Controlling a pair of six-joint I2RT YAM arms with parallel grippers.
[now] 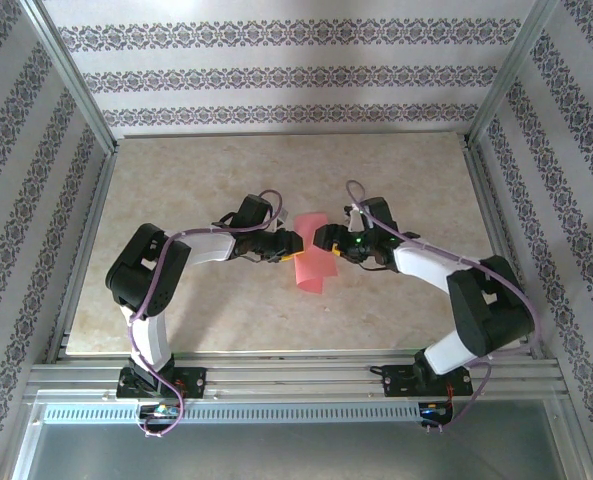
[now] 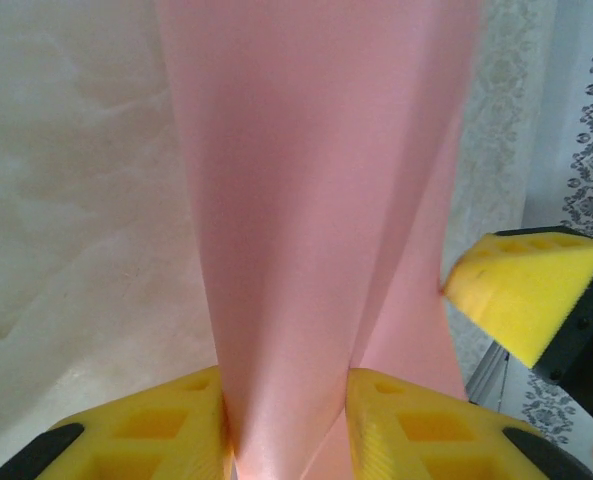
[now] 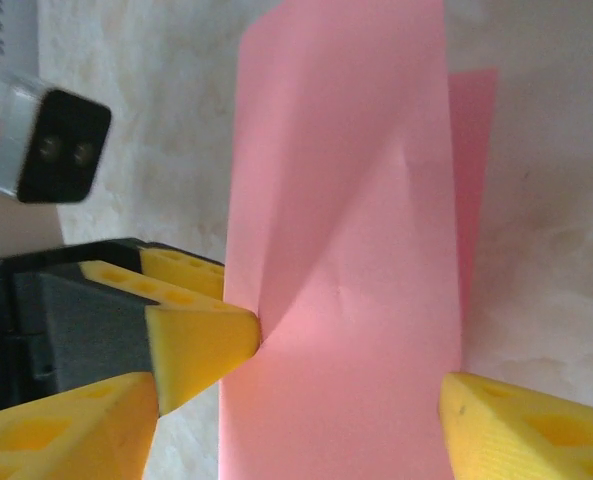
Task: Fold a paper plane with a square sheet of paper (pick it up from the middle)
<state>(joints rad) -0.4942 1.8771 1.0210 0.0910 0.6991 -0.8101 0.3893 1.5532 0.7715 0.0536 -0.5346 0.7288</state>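
Note:
The pink-red square sheet of paper (image 1: pixel 313 262) is folded into a long, layered band and held above the table's middle. My left gripper (image 1: pixel 294 243) is part open at its left edge. In the left wrist view the yellow pads stand on either side of the paper (image 2: pixel 316 200) at the left gripper (image 2: pixel 286 425). My right gripper (image 1: pixel 322 240) faces it from the right and is open. Its jaws stand wide on either side of the band (image 3: pixel 356 250) at the right gripper (image 3: pixel 301 425). The left gripper's fingertip (image 3: pixel 201 340) presses a dent into the band's edge. The paper plane is out of view.
The marbled table top (image 1: pixel 176 200) lies under both arms. Metal frame posts (image 1: pixel 76 90) and patterned walls close it in on three sides. An aluminium rail (image 1: pixel 296 375) runs along the near edge by the arm bases.

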